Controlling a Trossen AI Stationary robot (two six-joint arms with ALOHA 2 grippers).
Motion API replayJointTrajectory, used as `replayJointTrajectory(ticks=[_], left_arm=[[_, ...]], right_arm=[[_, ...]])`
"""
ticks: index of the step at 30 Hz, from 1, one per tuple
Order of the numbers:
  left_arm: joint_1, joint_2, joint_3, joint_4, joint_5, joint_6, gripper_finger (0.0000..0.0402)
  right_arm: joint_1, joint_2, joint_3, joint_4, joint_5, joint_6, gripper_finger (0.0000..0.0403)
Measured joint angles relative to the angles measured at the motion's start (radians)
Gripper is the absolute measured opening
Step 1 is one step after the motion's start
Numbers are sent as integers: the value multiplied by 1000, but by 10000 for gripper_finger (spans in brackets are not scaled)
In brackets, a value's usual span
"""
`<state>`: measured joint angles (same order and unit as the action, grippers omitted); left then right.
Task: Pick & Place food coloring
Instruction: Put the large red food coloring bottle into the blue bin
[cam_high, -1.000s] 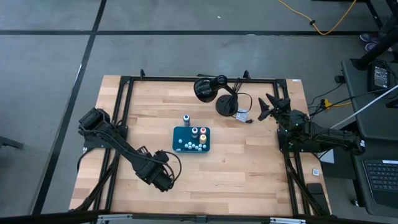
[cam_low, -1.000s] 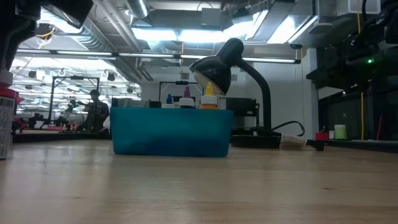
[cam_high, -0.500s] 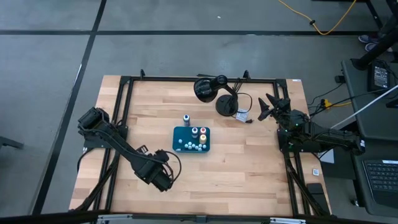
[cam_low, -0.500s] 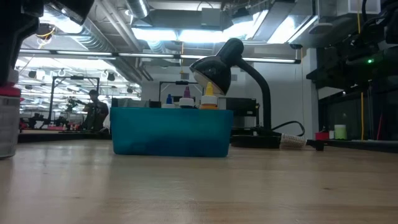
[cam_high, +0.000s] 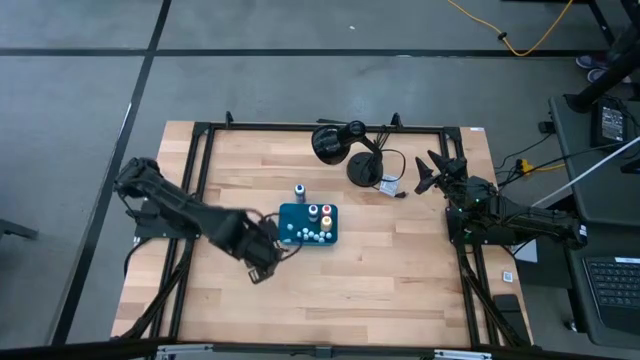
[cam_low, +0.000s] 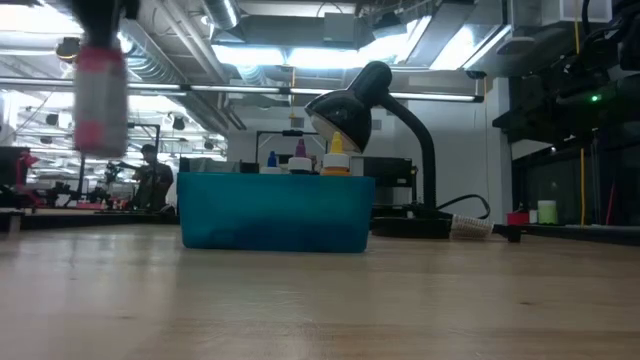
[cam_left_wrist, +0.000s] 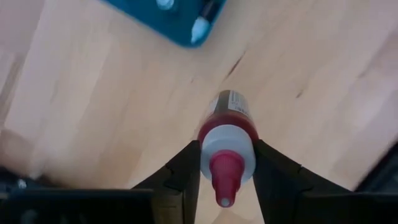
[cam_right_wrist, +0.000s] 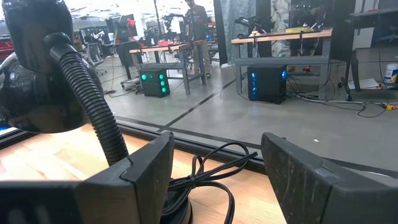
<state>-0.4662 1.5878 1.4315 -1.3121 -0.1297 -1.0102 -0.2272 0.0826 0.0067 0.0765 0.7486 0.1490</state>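
Currently the left gripper (cam_left_wrist: 225, 180) is clamped on one food coloring bottle (cam_left_wrist: 227, 140), a finger (cam_left_wrist: 181, 171) pressed to each side of its neck; the wrist view shows a pale, near-white shoulder, a pink-red tapered tip pointing back toward the camera, and a body with red content and a printed label, seen above bare wood just off a corner of the teal tray (cam_left_wrist: 163, 20). Low view: same bottle (cam_low: 100, 92) hangs blurred well above the table (cam_low: 320, 300), clear body with a pink-red band, off the tray's (cam_low: 275, 212) side. High view: left gripper (cam_high: 262, 245) sits just beside the tray (cam_high: 286, 212) edge. Tray holds more bottles: red-topped (cam_high: 326, 209) and orange-topped (cam_high: 325, 220) ones upright, several small pale caps (cam_high: 310, 236) clustered along one side. One blue-topped bottle (cam_high: 299, 190) stands alone on the wood just beside the tray. Right gripper (cam_high: 428, 172) waits with fingers spread and empty near the black desk lamp (cam_high: 340, 145) at the table's far right
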Motion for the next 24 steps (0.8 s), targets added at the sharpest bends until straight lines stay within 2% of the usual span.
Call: replayJointTrajectory(ticks=[12, 24], left_arm=[[196, -71, 91, 9, 38, 424, 115], [407, 53, 92, 60, 19, 769, 115]], right_arm=[[0, 0, 0, 0, 0, 0, 244], [0, 0, 0, 0, 0, 0, 244]])
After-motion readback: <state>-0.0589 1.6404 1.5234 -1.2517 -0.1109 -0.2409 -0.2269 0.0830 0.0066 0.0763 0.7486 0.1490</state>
